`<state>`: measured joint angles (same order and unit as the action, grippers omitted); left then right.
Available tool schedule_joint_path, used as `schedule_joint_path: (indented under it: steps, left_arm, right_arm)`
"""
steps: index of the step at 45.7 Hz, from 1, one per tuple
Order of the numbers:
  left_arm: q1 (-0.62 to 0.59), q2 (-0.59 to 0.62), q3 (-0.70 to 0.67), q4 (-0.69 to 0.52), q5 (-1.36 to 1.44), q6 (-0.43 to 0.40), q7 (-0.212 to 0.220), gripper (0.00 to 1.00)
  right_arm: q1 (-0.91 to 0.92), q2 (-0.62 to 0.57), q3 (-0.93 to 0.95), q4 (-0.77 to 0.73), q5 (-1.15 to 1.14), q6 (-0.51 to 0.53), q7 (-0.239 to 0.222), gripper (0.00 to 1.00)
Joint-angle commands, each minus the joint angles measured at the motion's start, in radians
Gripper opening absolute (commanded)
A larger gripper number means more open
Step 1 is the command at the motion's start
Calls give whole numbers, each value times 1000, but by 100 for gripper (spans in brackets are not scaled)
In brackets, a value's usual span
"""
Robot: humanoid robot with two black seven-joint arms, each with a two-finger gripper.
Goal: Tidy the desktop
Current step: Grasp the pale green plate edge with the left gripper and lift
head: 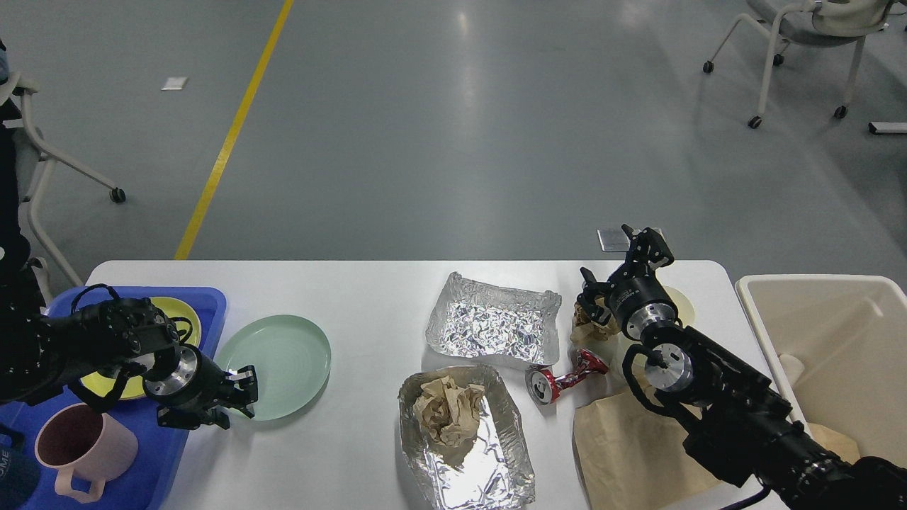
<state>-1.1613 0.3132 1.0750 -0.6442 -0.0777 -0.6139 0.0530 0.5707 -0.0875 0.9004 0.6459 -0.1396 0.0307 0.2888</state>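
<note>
The white desktop (pixel 368 297) holds a pale green plate (pixel 283 361), two foil trays (pixel 492 326) (pixel 489 460), a crushed red can (pixel 563 380) and brown paper. My left gripper (pixel 232 398) is open at the plate's near-left rim, low over the table, with one finger over the rim and the other just outside it. My right gripper (pixel 618 258) is wide open and empty, raised near the far right edge above a crumpled brown paper wad (pixel 584 324).
A blue tray (pixel 134 453) at the left holds a yellow plate (pixel 181 319) and a pink mug (pixel 78 446). The near foil tray holds crumpled paper (pixel 446 411). A flat brown bag (pixel 631 453) lies under my right arm. A beige bin (pixel 836 354) stands right of the table.
</note>
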Motion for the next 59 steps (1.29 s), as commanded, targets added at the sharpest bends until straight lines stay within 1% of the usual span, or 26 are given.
schedule_joint_path:
  steps: [1,3,12,17,21,31,37,41,53,56,59]
  left_arm:
    - [0,0,-1,0,-1,6,45,26]
    - [0,0,-4,0,-1,6,53,23]
    - [2,0,-10,0,1,-3,53,15]
    - [2,0,-9,0,6,-17,57,5]
    - [0,1,-9,0,6,-35,67,0]
    - [-23,4,-10,0,7,-55,68,0]
    - [-100,12,-10,0,6,-90,94,0]
    - [-167,21,-10,0,6,-135,97,0]
    - [-325,122,-23,1,9,-326,97,0]
    - [-340,156,-23,0,7,-346,97,0]
    - [-341,210,-24,3,0,-339,97,0]
  right_arm:
    - [0,0,0,0,0,0,1,100]
    - [1,0,0,0,0,0,0,100]
    - [0,0,0,0,0,0,0,100]
    - [0,0,0,0,0,0,0,100]
    - [0,0,0,0,0,0,0,100]
    - [1,0,0,0,0,0,0,100]
    - [1,0,0,0,0,0,0,100]
    - [1,0,0,0,0,0,0,100]
    - [0,0,0,0,0,0,0,100]
    - [0,0,0,0,0,0,0,100]
    - [0,0,0,0,0,0,1,100]
